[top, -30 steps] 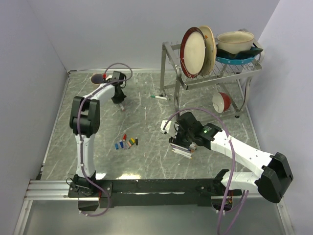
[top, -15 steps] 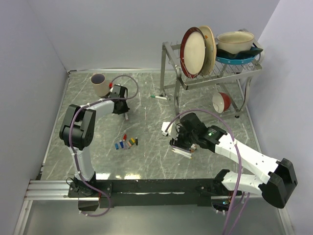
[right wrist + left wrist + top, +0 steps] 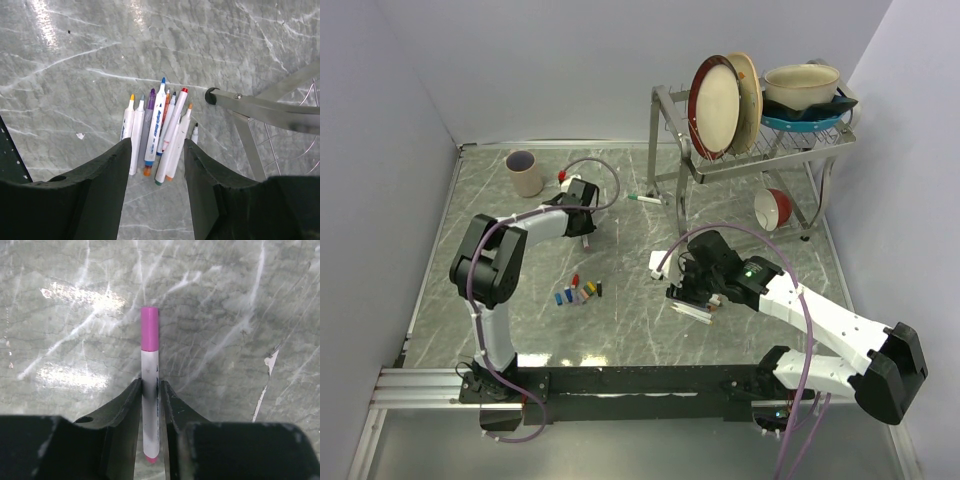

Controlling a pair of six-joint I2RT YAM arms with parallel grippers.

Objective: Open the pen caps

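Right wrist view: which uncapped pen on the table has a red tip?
The third pen from the right of the bundle; neighbouring tips are orange, black and blue, none red.

Pink cap [image 3: 149, 329] (white barrel [image 3: 150, 390]), grey-veined table [image 3: 225, 315].

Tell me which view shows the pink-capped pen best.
The left wrist view. The pen fills its centre, lying between the left gripper's fingers, its pink cap plain beyond them. In the top view it is too small to make out. The right wrist view shows only other pens, uncapped.
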